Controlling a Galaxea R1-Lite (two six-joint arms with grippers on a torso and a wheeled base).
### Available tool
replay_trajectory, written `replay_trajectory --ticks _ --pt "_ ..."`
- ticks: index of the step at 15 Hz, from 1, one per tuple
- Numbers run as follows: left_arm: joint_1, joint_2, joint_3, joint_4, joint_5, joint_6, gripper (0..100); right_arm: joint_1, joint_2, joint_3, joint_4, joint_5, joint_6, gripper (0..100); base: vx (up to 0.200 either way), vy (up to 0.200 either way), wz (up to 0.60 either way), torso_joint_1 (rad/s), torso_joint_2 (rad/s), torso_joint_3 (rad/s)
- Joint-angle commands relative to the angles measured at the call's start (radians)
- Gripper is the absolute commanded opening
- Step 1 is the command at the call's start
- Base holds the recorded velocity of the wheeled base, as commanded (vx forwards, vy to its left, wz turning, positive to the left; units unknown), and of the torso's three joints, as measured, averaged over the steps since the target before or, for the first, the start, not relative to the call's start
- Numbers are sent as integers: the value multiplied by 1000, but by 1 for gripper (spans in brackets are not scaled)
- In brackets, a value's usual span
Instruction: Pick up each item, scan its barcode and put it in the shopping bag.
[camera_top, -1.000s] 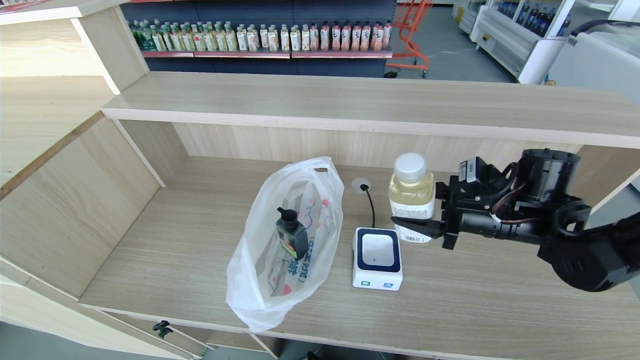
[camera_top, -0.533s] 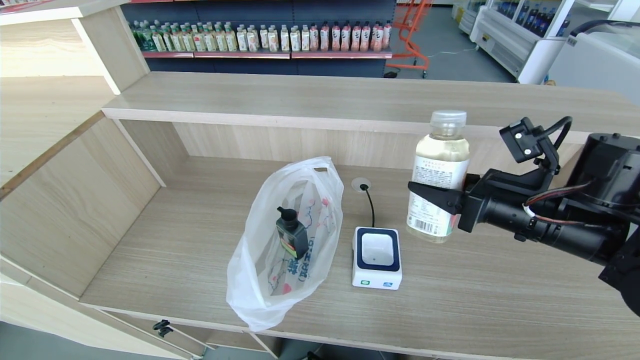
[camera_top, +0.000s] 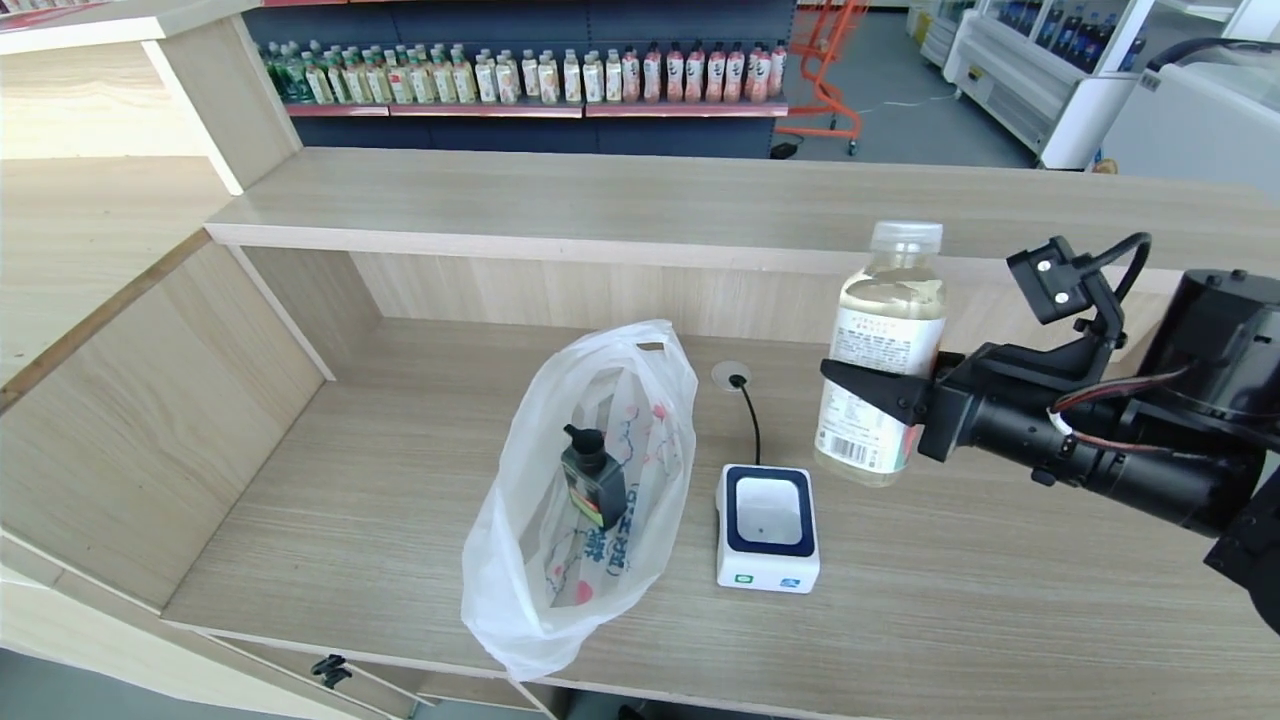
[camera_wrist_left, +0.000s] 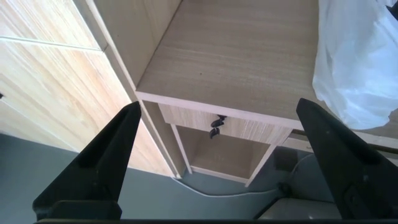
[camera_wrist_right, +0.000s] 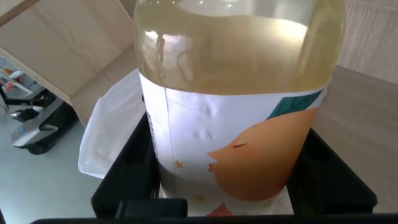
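A clear bottle of pale yellow drink with a white label hangs above the counter, slightly tilted, its barcode low on the side facing the head view. My right gripper is shut on its lower half; the right wrist view has the bottle between the black fingers. The white scanner with a dark-framed window lies on the counter below and left of the bottle. Left of it lies the white shopping bag, mouth open, with a dark pump bottle inside. My left gripper is open over the counter's front left corner.
The wooden counter has a raised back ledge and a side wall on the left. The scanner's black cable runs to a hole at the back. A drawer handle sits under the front edge, near the bag.
My right gripper has carried the bottle up and to the right. The head camera has shifted slightly.
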Motion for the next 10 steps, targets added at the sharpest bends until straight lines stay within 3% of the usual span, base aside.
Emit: replay_trajectory --ticks 1,10 --pt "-1 2 0 0 0 0 100 5 65 -34 9 -28 3 0 0 200 0 22 12 -7" --pt "-1 2 0 0 0 0 100 98 335 -242 17 -201 -3 0 0 0 0 0 0 0"
